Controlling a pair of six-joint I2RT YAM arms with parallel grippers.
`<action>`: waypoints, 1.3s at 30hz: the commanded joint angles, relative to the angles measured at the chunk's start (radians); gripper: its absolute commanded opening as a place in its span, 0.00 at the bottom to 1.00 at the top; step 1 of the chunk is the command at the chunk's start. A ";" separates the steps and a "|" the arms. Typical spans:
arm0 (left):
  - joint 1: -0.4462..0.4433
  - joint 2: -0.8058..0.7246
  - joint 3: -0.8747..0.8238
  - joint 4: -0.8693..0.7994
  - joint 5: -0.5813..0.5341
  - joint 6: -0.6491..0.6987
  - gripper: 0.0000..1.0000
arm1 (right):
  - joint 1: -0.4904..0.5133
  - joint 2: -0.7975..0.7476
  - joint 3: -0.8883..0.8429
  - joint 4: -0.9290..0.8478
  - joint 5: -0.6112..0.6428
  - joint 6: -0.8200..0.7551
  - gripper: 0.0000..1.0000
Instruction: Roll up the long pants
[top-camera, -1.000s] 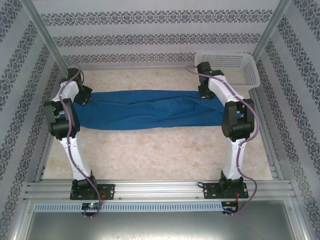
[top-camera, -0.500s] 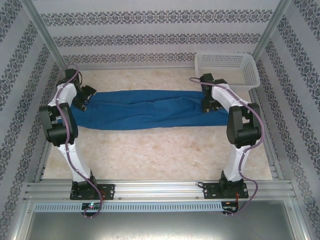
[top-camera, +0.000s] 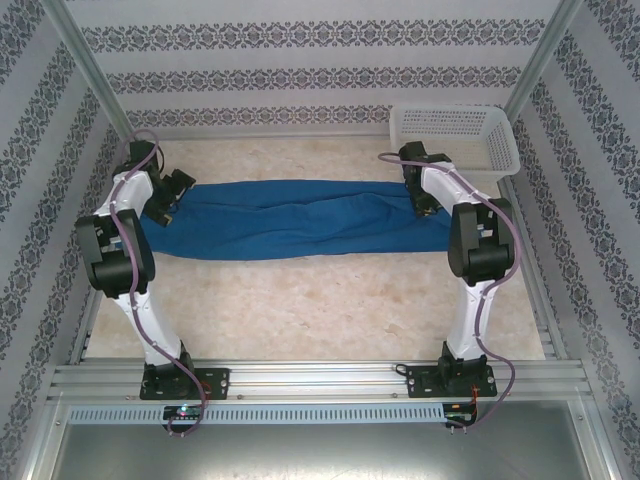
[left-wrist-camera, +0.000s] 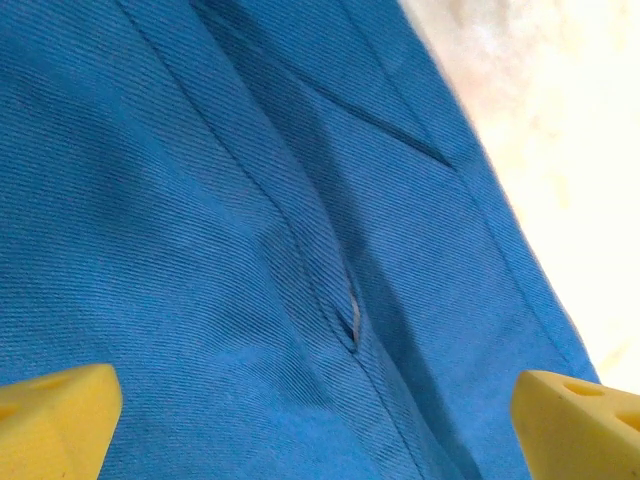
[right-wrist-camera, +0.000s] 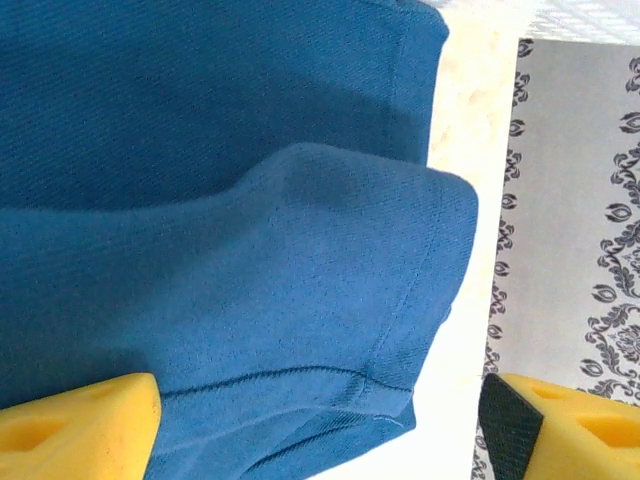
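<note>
Surveying from the top external view: the long pants (top-camera: 300, 218) lie flat and lengthwise across the far half of the table (top-camera: 300, 310), reaching from near its left edge to near its right edge. The left gripper (top-camera: 168, 198) hangs over the left end and the right gripper (top-camera: 424, 200) over the right end. A white basket (top-camera: 455, 135) of open plastic lattice sits in the far right corner, just beyond the cloth. Judgement: no roll is begun. A tidy roll calls for pinching one end at its very edge, all layers together, and turning it over squarely so the roll does not skew.

Left wrist view: the yellow fingertips (left-wrist-camera: 55, 415) stand wide apart with nothing gripped, and royal-blue cloth lies below them. The fabric is soft, matte twill with a fine diagonal rib. A stitched seam and a slit pocket opening (left-wrist-camera: 350, 318) suggest this is the waist end.

Right wrist view: the jaws are likewise spread wide and empty, and the wedge-shaped yellow fingertips (right-wrist-camera: 80, 420) look spongy. Two hemmed leg cuffs (right-wrist-camera: 420, 300) overlap near the table's right edge, the upper one rounded and slightly puffed. Judgement: the thin cuff end should give a tighter core than the waist, and the puffed cuff wants flattening first.
</note>
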 joint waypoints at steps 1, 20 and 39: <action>0.009 0.081 0.072 0.000 -0.040 0.024 1.00 | 0.006 0.019 0.031 -0.044 0.022 0.012 0.84; 0.061 0.208 0.314 -0.359 -0.187 -0.106 0.92 | 0.028 -0.085 -0.129 0.002 -0.070 0.084 0.83; 0.097 0.376 0.530 -0.406 -0.217 -0.084 0.83 | 0.034 -0.162 -0.139 -0.038 -0.083 0.117 0.83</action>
